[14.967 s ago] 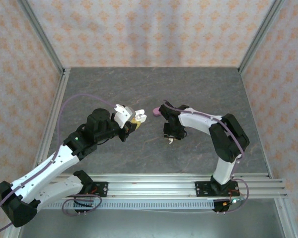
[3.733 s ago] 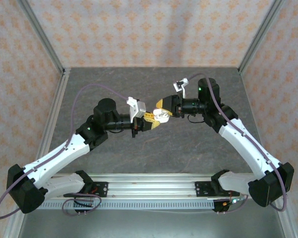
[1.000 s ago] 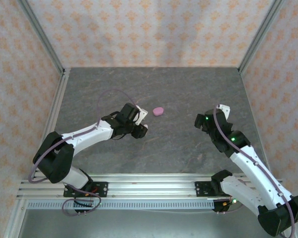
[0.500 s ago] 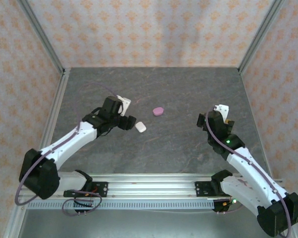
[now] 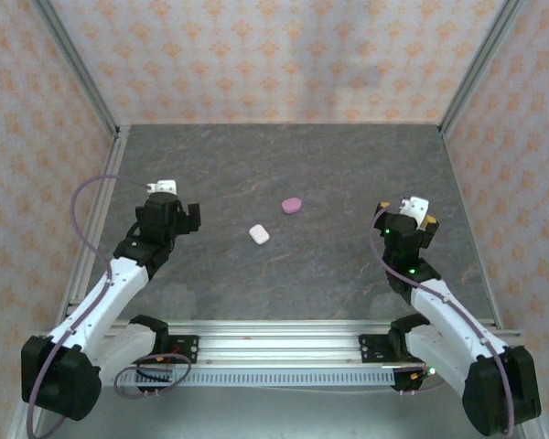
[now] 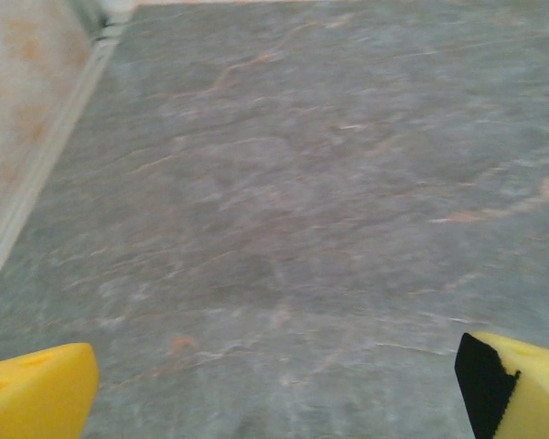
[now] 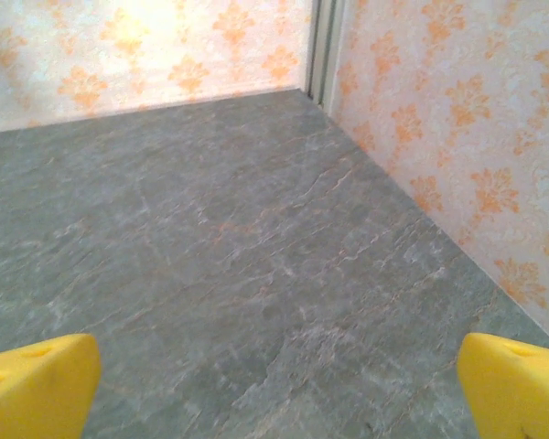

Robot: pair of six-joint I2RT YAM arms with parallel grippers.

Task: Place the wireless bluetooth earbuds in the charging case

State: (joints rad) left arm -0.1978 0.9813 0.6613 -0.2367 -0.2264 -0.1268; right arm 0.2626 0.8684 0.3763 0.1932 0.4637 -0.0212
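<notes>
Although the white charging case (image 5: 259,235) and the pink charging case (image 5: 292,205) both lie shut on the grey, stone-patterned bench (image 5: 348,155), we cannot tell whether the wireless bluetooth earbuds sit inside them. The white charging case rests to the right of the left hand (image 5: 169,212), well apart from it, in the space between the two hands and nearer the left one. The pink charging case lies near the white one without touching it, a little farther from the arms' bases and to its right. It is well to the left of the right hand (image 5: 405,218).

Neither hand grips anything. From the left wrist we see that hand's yellow pads (image 6: 32,389) spread wide at the two lower corners, with bare bench between them and a metal frame rail (image 6: 37,174) running along the left. From the right wrist we see the same wide spread. Its yellow pads (image 7: 37,384) stand far apart and empty over bench that runs to the far right corner, where two orange-flowered walls (image 7: 439,137) meet. Each hand hovers at its own side of the bench.
</notes>
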